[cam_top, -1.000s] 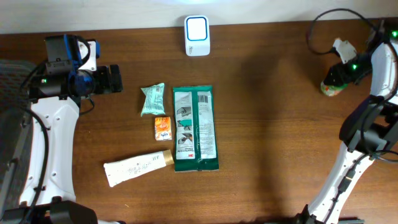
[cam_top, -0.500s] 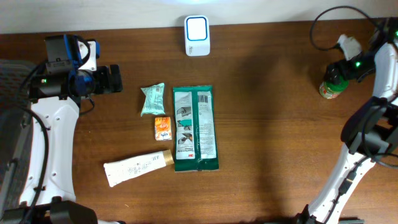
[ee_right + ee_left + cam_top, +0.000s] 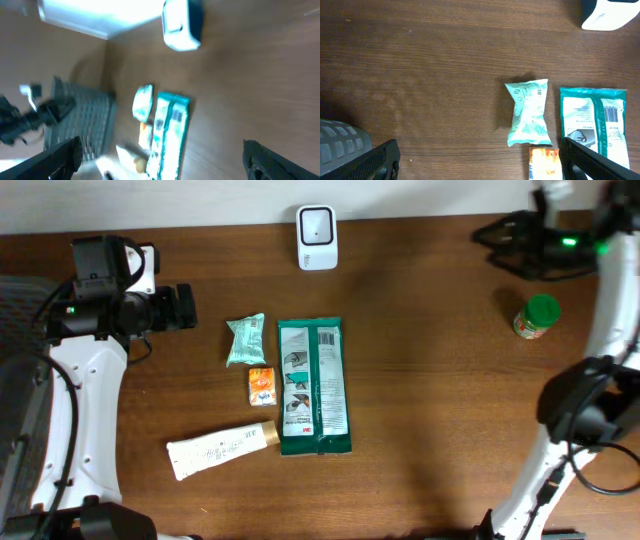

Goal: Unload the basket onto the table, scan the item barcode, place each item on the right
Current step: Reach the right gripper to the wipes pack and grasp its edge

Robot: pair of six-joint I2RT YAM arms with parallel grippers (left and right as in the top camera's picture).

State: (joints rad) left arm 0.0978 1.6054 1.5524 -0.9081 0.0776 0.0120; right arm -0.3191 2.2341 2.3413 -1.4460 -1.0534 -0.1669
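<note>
The white barcode scanner (image 3: 317,237) stands at the table's far edge, also visible in the left wrist view (image 3: 610,12) and, blurred, in the right wrist view (image 3: 182,25). A green-capped bottle (image 3: 538,317) stands upright at the right, held by nothing. My right gripper (image 3: 495,245) hovers open above and to the left of the bottle, empty (image 3: 160,160). My left gripper (image 3: 185,307) stays open and empty at the left (image 3: 480,165). A mint pouch (image 3: 246,340) lies to the right of it.
A green wipes pack (image 3: 314,386), a small orange packet (image 3: 262,385) and a white tube (image 3: 220,450) lie mid-table. The left wrist view shows the pouch (image 3: 529,112) and the pack (image 3: 595,125). A grey basket (image 3: 80,117) is at the left edge.
My right gripper opened and let go of the bottle, then swung away toward the far edge and left. The bottle now stands alone. The left arm has not moved.
</note>
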